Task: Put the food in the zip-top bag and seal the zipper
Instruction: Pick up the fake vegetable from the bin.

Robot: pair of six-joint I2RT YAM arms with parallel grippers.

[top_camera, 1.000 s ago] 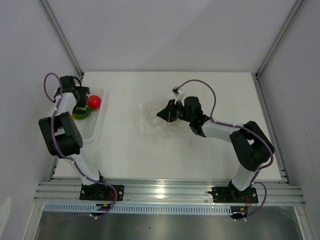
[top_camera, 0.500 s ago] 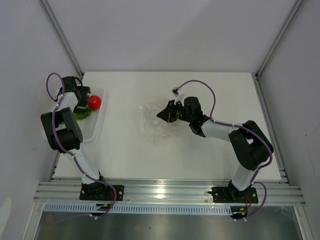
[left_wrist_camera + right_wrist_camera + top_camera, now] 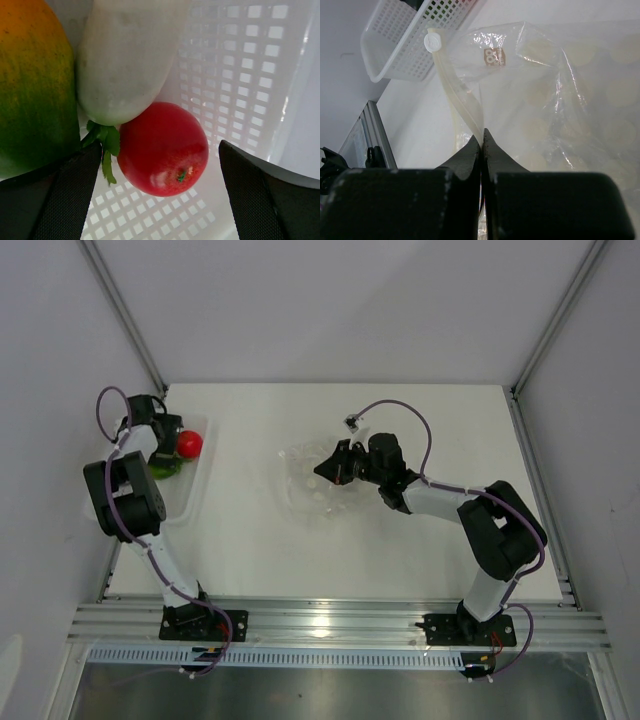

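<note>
The red tomato [image 3: 162,148] lies in the white perforated basket [image 3: 240,75], touching the white oblong piece [image 3: 125,60] and beside the orange-and-green piece [image 3: 35,90] with green leaves. My left gripper [image 3: 160,195] is open, its jaws either side of the tomato, not touching it. In the top view the left gripper [image 3: 165,435] is over the basket [image 3: 190,495] beside the tomato [image 3: 189,444]. The clear zip-top bag [image 3: 305,485] lies mid-table. My right gripper [image 3: 482,135] is shut on the bag's zipper strip [image 3: 457,100], holding the edge of the bag [image 3: 570,100] up.
The basket [image 3: 405,45] stands left of the bag, against the left wall. Metal frame posts run up the back corners. An aluminium rail [image 3: 330,625] crosses the near edge by the arm bases.
The left arm's wrist has shifted slightly down and to the right over the basket. The right arm and the bag have not moved.
</note>
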